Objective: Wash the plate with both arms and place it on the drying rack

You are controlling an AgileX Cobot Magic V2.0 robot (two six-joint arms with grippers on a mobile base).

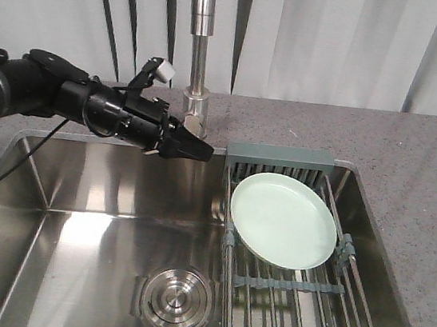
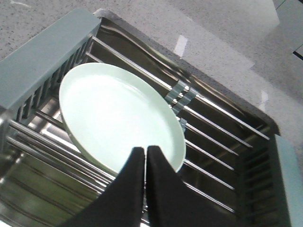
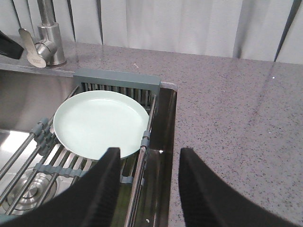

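The pale mint-green plate [image 1: 284, 219] lies flat and face up on the drying rack [image 1: 323, 288], which spans the right side of the sink. My left gripper [image 1: 204, 150] is shut and empty, hanging over the sink to the left of the rack's far end bar, apart from the plate. In the left wrist view the closed fingertips [image 2: 137, 156] point at the plate [image 2: 113, 113] from above. My right gripper [image 3: 150, 150] is open and empty, held back from the rack and the sink. The plate [image 3: 99, 122] lies to its front left.
A steel faucet [image 1: 200, 48] stands behind the sink, just behind my left gripper. The round steel drain [image 1: 175, 296] sits in the sink floor, left of the rack. Speckled grey countertop [image 3: 236, 118] lies to the right of the sink, with curtains behind.
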